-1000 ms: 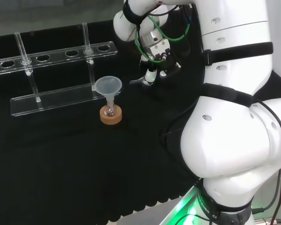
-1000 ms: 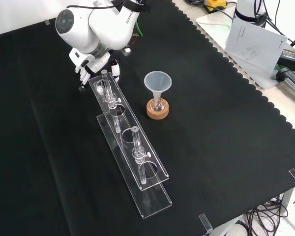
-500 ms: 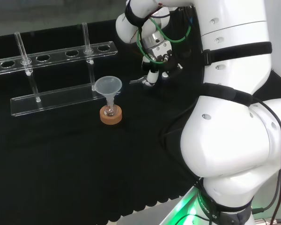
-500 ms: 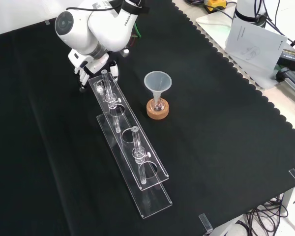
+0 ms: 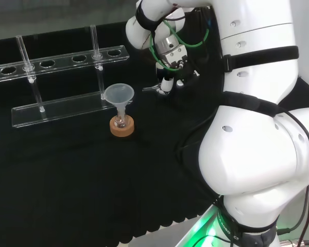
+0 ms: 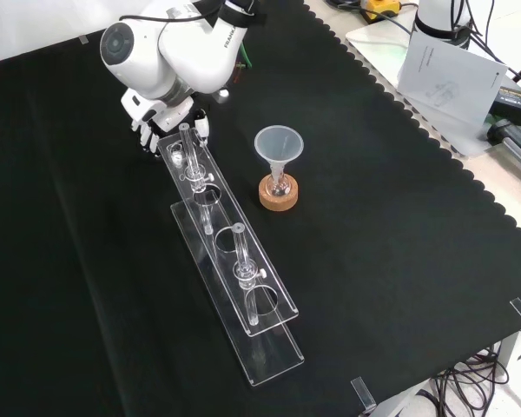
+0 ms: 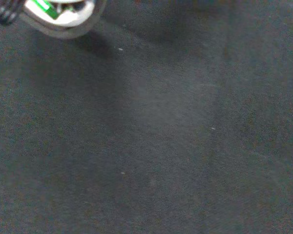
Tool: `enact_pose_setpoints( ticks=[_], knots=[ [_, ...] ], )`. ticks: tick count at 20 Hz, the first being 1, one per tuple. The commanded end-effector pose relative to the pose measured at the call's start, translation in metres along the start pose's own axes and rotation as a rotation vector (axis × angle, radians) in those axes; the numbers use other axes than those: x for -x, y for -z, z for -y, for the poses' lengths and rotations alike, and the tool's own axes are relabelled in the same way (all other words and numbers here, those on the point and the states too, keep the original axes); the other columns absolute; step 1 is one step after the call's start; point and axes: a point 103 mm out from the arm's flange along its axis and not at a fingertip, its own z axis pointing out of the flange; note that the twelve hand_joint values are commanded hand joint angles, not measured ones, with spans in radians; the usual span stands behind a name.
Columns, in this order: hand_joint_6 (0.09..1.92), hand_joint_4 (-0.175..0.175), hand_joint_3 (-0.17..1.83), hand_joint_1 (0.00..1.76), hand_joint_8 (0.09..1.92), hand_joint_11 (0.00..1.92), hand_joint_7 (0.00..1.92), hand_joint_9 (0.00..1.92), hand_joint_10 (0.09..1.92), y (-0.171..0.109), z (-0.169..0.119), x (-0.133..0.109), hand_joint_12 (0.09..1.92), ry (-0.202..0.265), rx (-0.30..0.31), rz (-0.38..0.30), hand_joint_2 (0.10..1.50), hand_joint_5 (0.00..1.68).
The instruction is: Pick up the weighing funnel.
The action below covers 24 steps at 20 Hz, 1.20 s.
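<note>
Pointing down toward the black cloth, the fingers (image 5: 166,83) of the hand (image 5: 172,68) meet the wide end of the weighing funnel (image 5: 152,89) in the head view. Whether they pinch it or merely touch it I cannot tell, since the tips and the clear piece run together there. The weighing funnel is low at the cloth, and its short stem sticks out from the fingertips toward the funnel (image 5: 118,94). In the head view it sits to the right of that funnel and a little farther back. The funnel stands mouth up with its stem in a small flask (image 5: 122,121) on a cork ring (image 5: 122,128), apart from the hand. In the front view the hand (image 6: 163,113) is up and to the left of the funnel (image 6: 279,143). It is just behind the far end of a clear rack (image 6: 236,261) that runs along the funnel's left side on the worktop (image 6: 399,243).
</note>
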Motion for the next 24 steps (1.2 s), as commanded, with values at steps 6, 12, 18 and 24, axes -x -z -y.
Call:
enact_pose_setpoints(
  ticks=[6,12,18,24],
  knots=[
    [0.65,0.039,0.55,0.88,0.66,0.48,0.54,0.76,0.51,0.004,-0.004,-0.005,1.28,-0.019,0.0,0.013,0.64,0.79],
    [0.65,0.028,0.56,0.88,0.66,0.49,0.54,0.77,0.51,0.001,-0.003,0.0,1.28,-0.005,0.005,-0.013,0.64,0.76],
    [0.68,0.019,0.56,0.87,0.66,0.48,0.54,0.77,0.51,0.001,-0.004,0.005,1.28,-0.009,0.005,-0.01,0.64,0.72],
    [0.7,0.018,0.57,0.87,0.66,0.48,0.54,0.77,0.51,-0.001,-0.004,0.002,1.28,-0.009,-0.004,-0.018,0.63,0.71]
  ],
)
